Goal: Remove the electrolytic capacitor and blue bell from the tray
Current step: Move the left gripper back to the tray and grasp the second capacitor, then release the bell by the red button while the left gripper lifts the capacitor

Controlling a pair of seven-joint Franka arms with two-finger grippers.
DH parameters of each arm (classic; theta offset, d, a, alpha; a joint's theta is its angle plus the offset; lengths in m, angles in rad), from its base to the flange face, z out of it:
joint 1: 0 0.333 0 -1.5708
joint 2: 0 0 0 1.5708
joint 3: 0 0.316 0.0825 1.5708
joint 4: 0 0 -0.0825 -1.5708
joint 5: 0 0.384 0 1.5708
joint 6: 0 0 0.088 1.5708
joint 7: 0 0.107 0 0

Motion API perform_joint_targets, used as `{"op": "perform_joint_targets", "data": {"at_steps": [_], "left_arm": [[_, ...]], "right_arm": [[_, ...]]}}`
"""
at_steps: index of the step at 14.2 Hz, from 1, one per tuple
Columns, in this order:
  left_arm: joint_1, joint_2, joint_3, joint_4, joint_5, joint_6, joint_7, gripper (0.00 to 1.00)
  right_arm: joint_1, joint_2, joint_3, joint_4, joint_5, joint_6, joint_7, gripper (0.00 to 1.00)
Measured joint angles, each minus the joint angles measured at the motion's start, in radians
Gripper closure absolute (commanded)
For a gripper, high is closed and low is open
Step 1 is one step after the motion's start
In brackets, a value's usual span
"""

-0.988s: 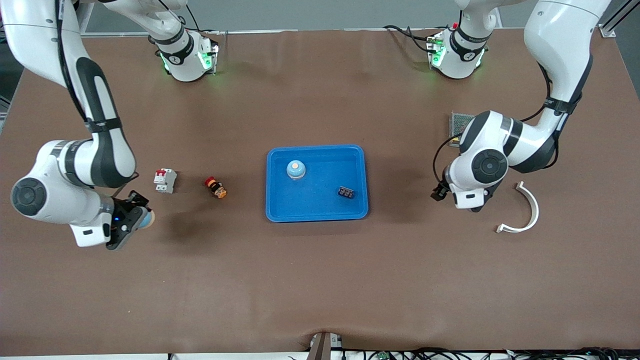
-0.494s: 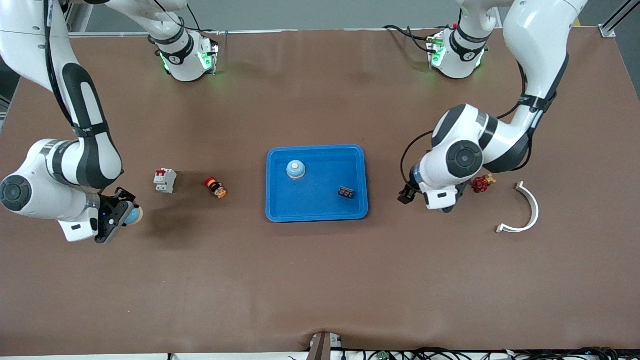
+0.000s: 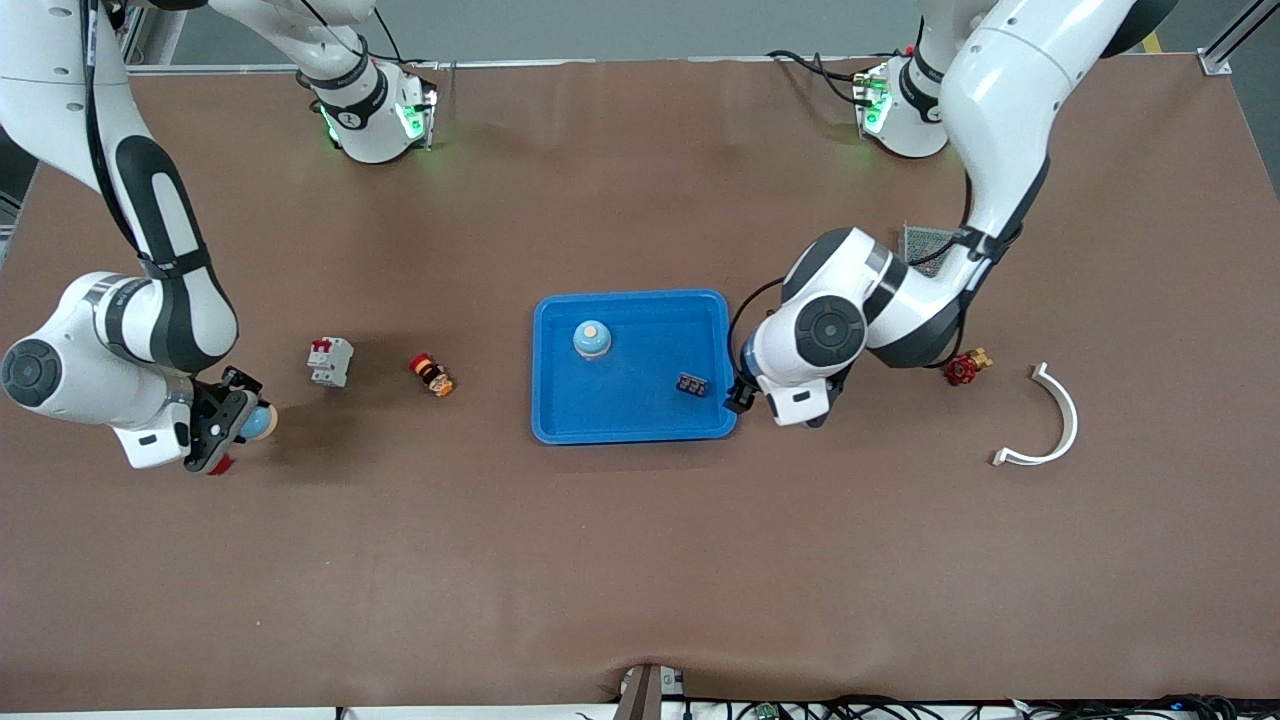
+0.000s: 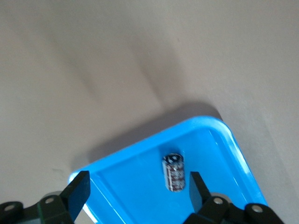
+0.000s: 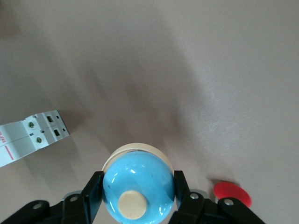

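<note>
A dark capacitor point(image 3: 692, 384) point(image 4: 174, 172) lies on its side in the blue tray point(image 3: 640, 425) point(image 4: 233, 140), near the tray's wall at the left arm's end. My left gripper point(image 3: 739, 393) point(image 4: 138, 184) hangs open over that wall, and nothing sits between its fingers. My right gripper point(image 3: 228, 428) point(image 5: 138, 193) is shut on a light-blue bell point(image 3: 259, 421) point(image 5: 135, 179) with a cream button, over the table at the right arm's end. A second blue bell point(image 3: 591, 339) stands in the tray.
A white circuit breaker point(image 3: 330, 361) point(image 5: 32, 135) and a red-and-orange push button point(image 3: 431, 375) lie between the right gripper and the tray. A small red thing point(image 3: 222, 463) point(image 5: 232, 193) lies under the right gripper. A red valve point(image 3: 963, 368), a white curved piece point(image 3: 1050, 420) and a mesh-topped box point(image 3: 922, 243) lie at the left arm's end.
My left arm has swung from the left arm's end of the table to the tray's edge, uncovering the red valve. My right gripper with the bell has drifted a little toward the right arm's end.
</note>
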Motion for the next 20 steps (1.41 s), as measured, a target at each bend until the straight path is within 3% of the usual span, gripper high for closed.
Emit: {"op": "perform_joint_targets", "data": {"at_steps": [5, 10, 14, 19, 20], "left_arm": [[-0.049, 0.056, 0.011, 0.027, 0.0, 0.118, -0.118, 0.15], [-0.202, 0.094, 0.145, 0.03, 0.0, 0.199, -0.237, 0.29], [-0.234, 0.125, 0.163, 0.03, 0.0, 0.242, -0.27, 0.32], [-0.238, 0.149, 0.167, 0.031, 0.0, 0.252, -0.27, 0.57], [-0.238, 0.15, 0.167, 0.031, 0.0, 0.252, -0.27, 0.63]], "right_arm": [[-0.004, 0.0, 0.0, -0.041, 0.0, 0.056, -0.013, 0.6], [-0.014, 0.012, 0.001, -0.058, 0.0, 0.097, -0.023, 0.6], [-0.016, 0.035, 0.002, -0.06, 0.0, 0.127, -0.024, 0.58], [-0.017, 0.057, 0.002, -0.06, 0.0, 0.145, -0.024, 0.54], [-0.017, 0.057, 0.002, -0.06, 0.0, 0.145, -0.024, 0.48]]}}
